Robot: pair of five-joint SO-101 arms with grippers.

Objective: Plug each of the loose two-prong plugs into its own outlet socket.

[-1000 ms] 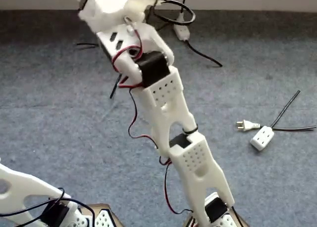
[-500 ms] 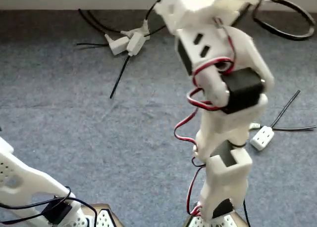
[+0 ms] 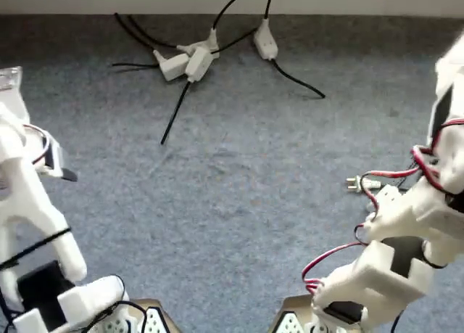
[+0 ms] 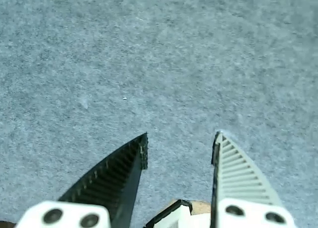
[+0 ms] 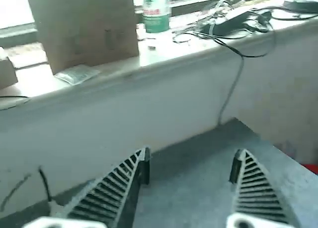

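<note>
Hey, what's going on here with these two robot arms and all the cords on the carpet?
Nothing is being held right now. The left gripper is open over bare grey carpet, and the right gripper is open too, aimed at a white wall, not downward. A loose two-prong plug lies by a white outlet socket, not plugged in. More white cord ends lie at the carpet's far edge.

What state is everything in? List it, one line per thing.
Left gripper: fingers open, empty, over carpet.
Right gripper: fingers open, empty.
Two-prong plug: loose on carpet, prongs bare.
Outlet socket: beside that plug, unplugged, partly behind an arm.
Far white pair: touching; whether mated, cannot tell.
</note>
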